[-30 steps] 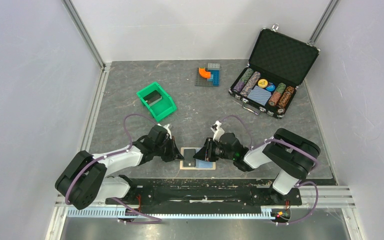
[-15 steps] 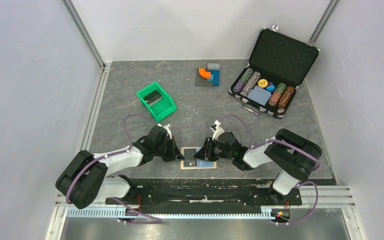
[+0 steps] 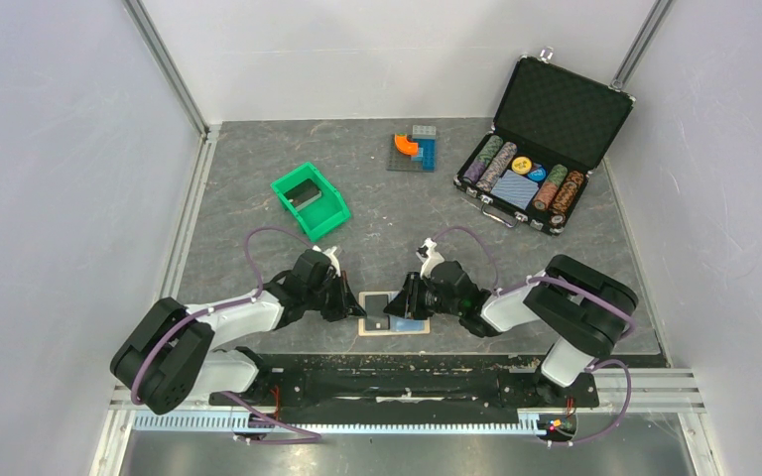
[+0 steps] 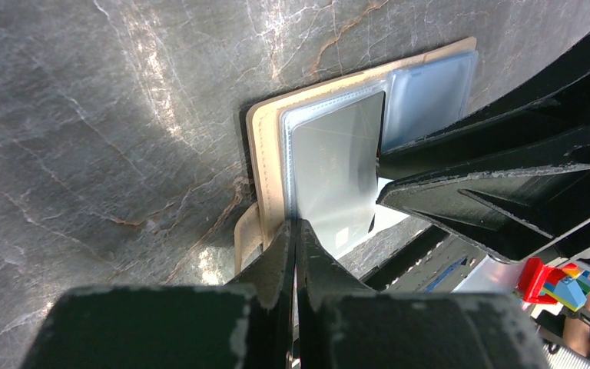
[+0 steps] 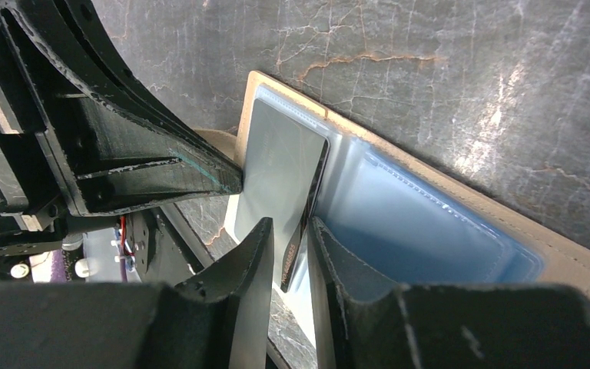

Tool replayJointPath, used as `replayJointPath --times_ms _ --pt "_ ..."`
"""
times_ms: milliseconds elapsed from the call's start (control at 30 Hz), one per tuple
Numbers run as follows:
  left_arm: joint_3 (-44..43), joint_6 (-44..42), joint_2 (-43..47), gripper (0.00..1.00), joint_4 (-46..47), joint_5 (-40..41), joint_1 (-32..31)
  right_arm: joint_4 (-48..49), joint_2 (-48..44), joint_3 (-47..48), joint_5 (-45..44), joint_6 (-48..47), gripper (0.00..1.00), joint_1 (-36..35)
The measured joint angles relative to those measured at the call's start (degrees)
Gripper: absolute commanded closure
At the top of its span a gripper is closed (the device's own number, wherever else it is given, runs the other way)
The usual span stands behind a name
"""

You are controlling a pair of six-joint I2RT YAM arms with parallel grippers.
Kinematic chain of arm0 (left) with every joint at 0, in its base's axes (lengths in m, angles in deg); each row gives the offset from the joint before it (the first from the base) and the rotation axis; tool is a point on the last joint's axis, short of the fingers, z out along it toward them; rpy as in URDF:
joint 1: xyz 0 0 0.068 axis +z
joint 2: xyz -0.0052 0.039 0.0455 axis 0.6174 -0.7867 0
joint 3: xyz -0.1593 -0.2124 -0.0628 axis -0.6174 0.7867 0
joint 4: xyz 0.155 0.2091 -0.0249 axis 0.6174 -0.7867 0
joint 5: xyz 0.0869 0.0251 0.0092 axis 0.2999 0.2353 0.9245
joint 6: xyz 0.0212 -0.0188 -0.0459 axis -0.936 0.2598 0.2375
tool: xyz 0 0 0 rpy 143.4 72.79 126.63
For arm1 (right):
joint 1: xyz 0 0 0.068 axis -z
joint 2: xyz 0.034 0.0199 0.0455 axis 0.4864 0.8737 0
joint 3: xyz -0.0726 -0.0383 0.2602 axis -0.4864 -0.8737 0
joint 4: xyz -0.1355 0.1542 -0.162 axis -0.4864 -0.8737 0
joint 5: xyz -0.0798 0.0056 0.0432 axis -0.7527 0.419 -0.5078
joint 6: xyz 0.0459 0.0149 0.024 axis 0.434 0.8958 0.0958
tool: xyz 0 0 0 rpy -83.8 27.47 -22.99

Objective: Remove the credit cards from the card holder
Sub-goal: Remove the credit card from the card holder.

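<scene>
The card holder lies spread open at the table's near edge, tan border and light blue pockets up. One dark grey credit card sits in its left clear pocket. My left gripper is shut, its tips resting on the holder's left edge. My right gripper has its jaws narrowly apart astride the card's lifted inner edge. That edge leans on one finger, with a gap to the other.
A green bin with a dark item inside stands behind the left arm. At the back right is an open black chip case, with toy blocks to its left. The table's front edge runs just below the holder.
</scene>
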Motion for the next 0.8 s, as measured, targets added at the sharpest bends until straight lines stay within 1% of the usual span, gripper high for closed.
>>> replayJointPath --times_ms 100,233,367,467,567,733,800 --pt "0.09 0.00 -0.07 0.98 0.17 -0.28 0.11 2.08 0.81 -0.35 0.48 1.27 0.73 0.22" --pt "0.15 0.00 -0.15 0.98 0.46 -0.44 0.17 7.63 2.56 -2.12 1.46 3.91 0.74 0.90" --pt "0.26 0.00 -0.20 0.98 0.68 -0.55 0.22 11.69 3.74 -3.41 2.05 5.60 0.79 1.33" --pt "0.31 0.02 -0.50 0.98 1.16 -0.79 0.22 14.47 4.35 -4.76 2.51 6.75 0.81 1.68" --pt "0.37 0.02 -0.76 0.98 1.66 -1.05 0.22 16.17 4.68 -5.51 3.32 7.28 0.81 1.95" --pt "0.39 0.02 -0.79 0.98 1.75 -1.07 0.22 17.35 5.62 -5.53 4.35 7.23 0.77 2.29" --pt "0.44 0.02 -0.79 0.98 1.79 -1.09 0.22 17.57 5.84 -5.51 4.52 7.06 0.78 2.34"
